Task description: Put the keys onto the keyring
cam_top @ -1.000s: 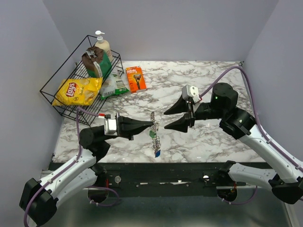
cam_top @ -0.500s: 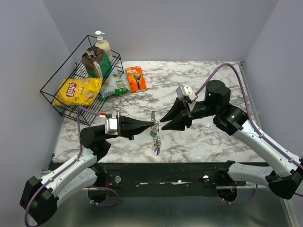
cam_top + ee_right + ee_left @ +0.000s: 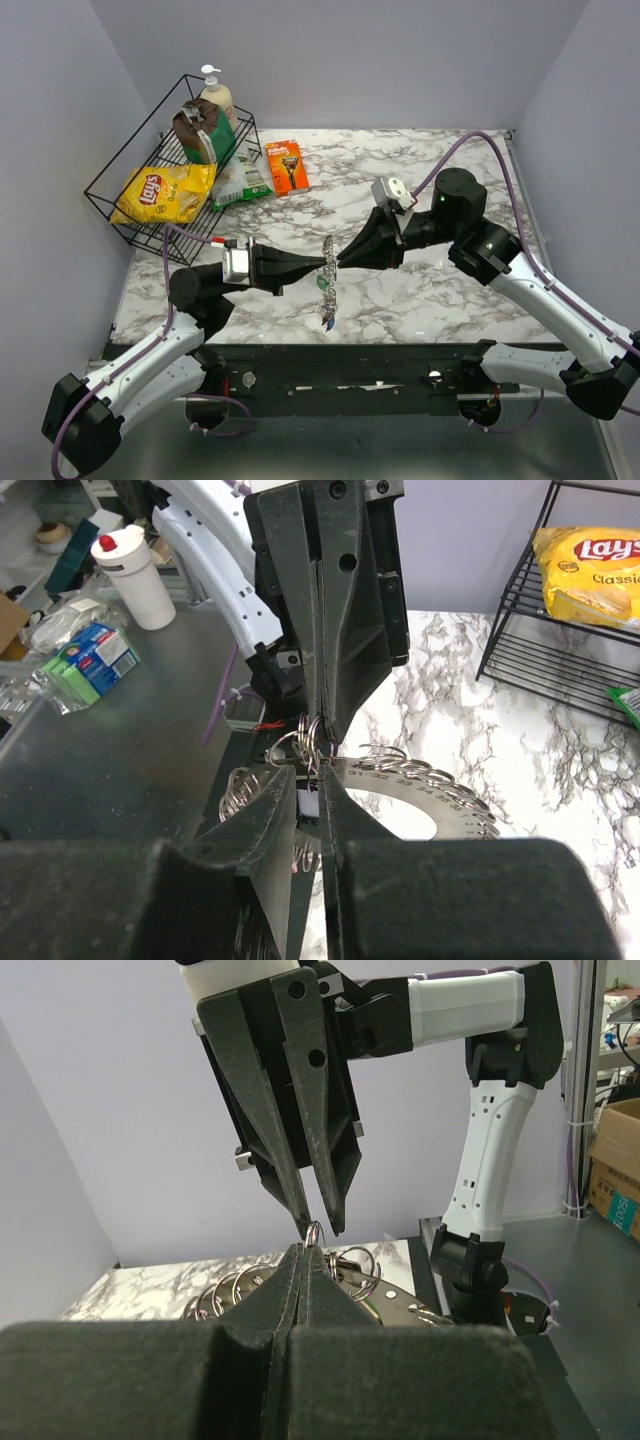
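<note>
The keyring, a grey toothed disc edged with small wire loops, hangs edge-on above the table's front middle. My left gripper is shut on one loop of the keyring. Keys with a green tag and a blue tag dangle below it. My right gripper faces the left one tip to tip. Its jaws stand narrowly apart, with a loop of the keyring between the tips. The numbered disc also shows in the right wrist view. A slim silver key is not visible.
An orange razor pack lies at the back left of the marble table. A black wire basket at the left holds a chips bag, a soap bottle and a dark bag.
My right gripper has moved left to the keyring and its jaws have closed from wide to a narrow gap. My left gripper has held still with the keyring.
</note>
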Robot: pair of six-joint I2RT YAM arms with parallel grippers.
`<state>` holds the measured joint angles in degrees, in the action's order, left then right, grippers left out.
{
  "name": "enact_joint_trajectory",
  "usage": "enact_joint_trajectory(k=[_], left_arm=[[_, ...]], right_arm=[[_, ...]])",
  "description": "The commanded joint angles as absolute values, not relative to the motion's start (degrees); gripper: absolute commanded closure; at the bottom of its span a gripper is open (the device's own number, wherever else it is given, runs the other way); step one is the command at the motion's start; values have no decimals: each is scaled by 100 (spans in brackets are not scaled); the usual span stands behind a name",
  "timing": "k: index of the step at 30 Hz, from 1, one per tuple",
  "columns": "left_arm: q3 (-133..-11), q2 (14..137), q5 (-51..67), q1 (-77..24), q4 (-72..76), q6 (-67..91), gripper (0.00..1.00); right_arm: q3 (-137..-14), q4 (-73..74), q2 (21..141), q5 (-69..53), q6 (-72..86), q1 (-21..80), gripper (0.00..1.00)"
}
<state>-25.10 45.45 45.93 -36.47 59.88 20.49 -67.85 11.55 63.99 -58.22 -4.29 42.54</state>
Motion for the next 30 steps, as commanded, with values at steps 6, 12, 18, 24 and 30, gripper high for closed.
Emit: enact_joint_trajectory(k=[6, 12, 18, 24, 30], left_arm=[[-2786, 4535, 4676, -3665, 6065, 1916, 100], [-2812, 4526, 4676, -3665, 6047, 1916, 100], [-2821, 4509, 4684, -3665, 6126, 1951, 100], [-2856, 4509, 4755, -3665, 6135, 1969, 100], [-2874, 4535, 4764, -3665, 6293, 2083, 100]], right_arm=[[-6759, 1055, 6504, -5810, -378, 4236, 84], [-6750, 1081, 6522, -5730, -404, 4245, 99], [-6724, 1195, 6565, -5643, -474, 4236, 99], [-6689, 1292, 6609, -5581, -518, 4236, 99], [-6662, 1344, 6653, -5572, -554, 4245, 100]])
